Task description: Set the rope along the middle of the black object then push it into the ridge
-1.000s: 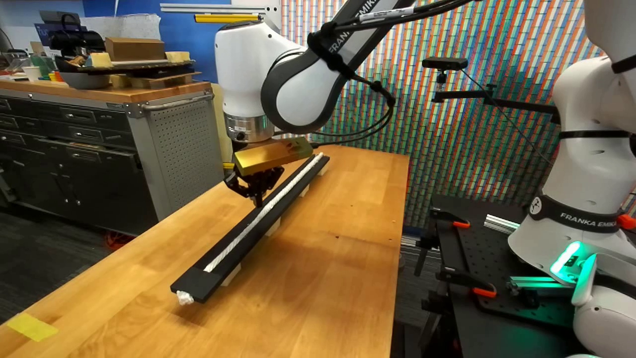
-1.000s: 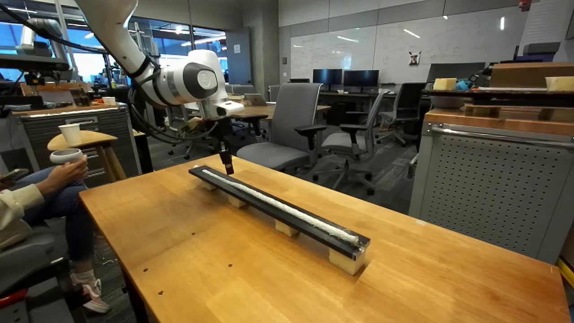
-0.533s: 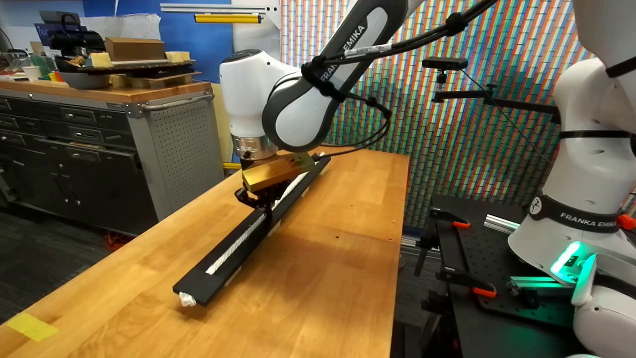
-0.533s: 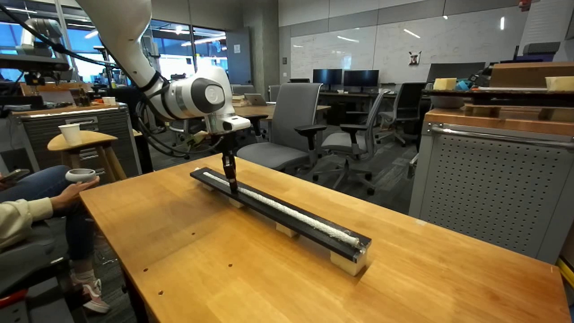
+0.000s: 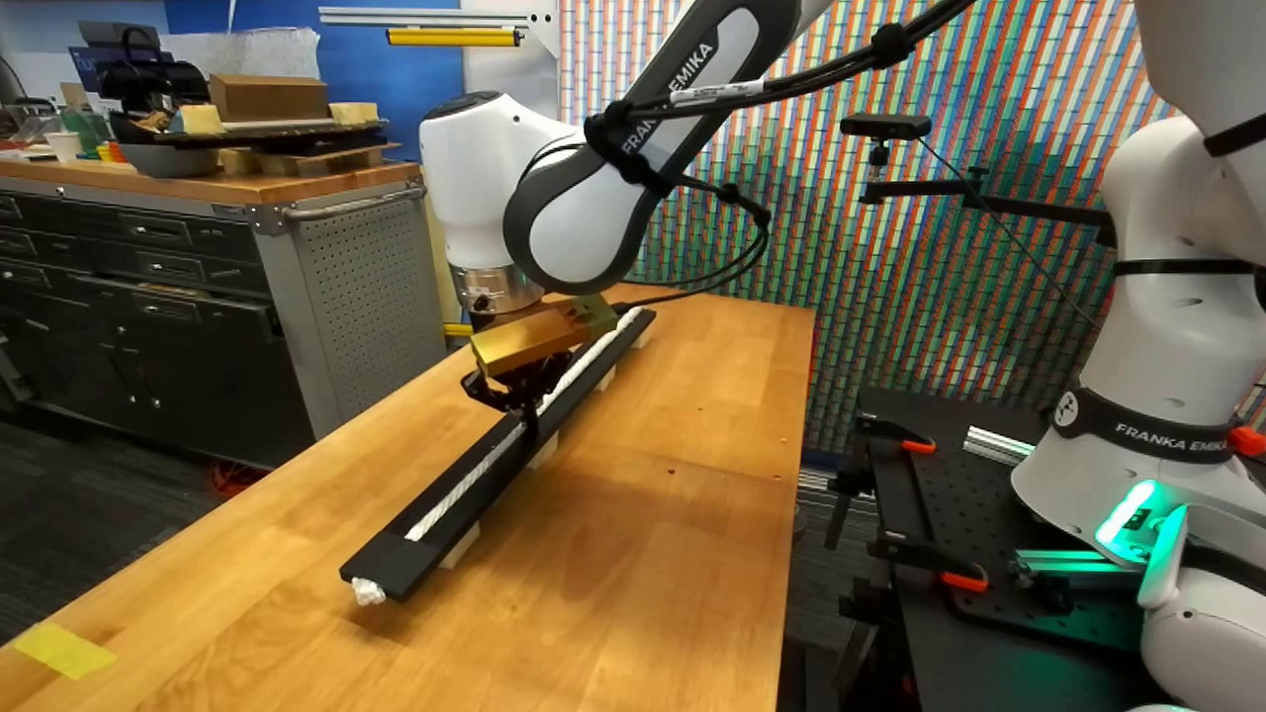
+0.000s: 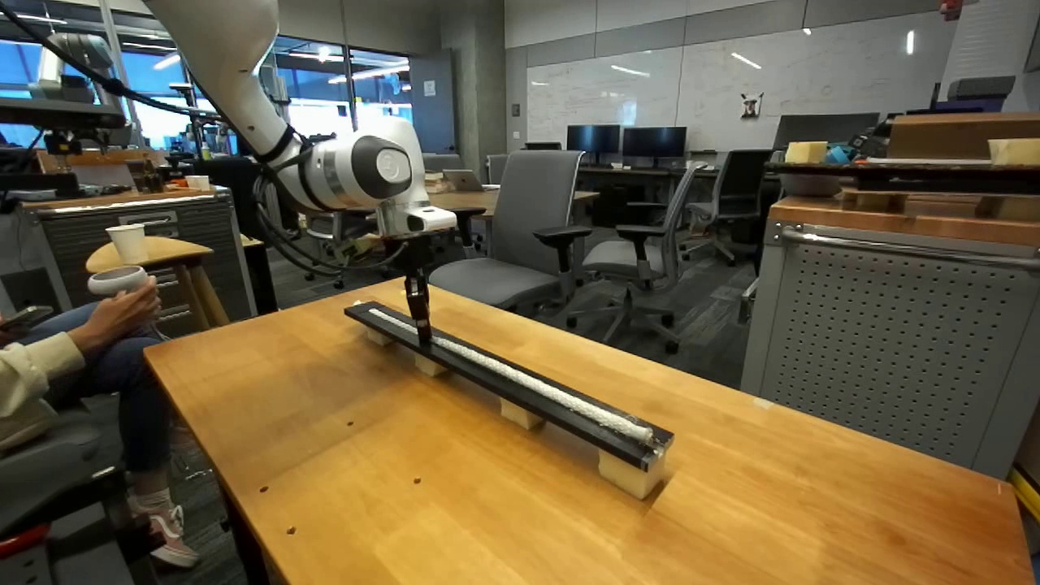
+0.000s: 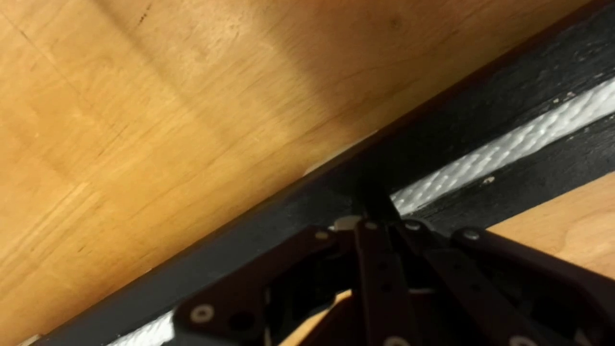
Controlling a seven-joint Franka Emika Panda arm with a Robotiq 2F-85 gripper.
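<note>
The white rope (image 5: 465, 491) lies straight along the middle of the long black bar (image 5: 381, 562); both also show in an exterior view as rope (image 6: 528, 377) and bar (image 6: 569, 422). The rope covers the ridge, so the ridge itself is hidden. My gripper (image 5: 530, 425) is shut and empty, pointing down at the bar, partway along it. Its tips also show in an exterior view (image 6: 424, 336), at or just above the rope. In the wrist view the dark fingertips (image 7: 377, 204) hide part of the rope (image 7: 499, 149). Whether they touch it is unclear.
The bar rests on several small wooden blocks (image 6: 520, 413) on the wooden table (image 5: 643, 593). A white tuft (image 5: 368, 591) sticks out at one bar end. Yellow tape (image 5: 64, 649) lies on the table. A second arm (image 5: 1167, 326) stands beside the table; a seated person (image 6: 73, 357) is nearby.
My gripper has come down from above the bar to the rope, then risen very slightly in the last half second. The bar shifted a little as the gripper came down. The gripper stayed shut.
</note>
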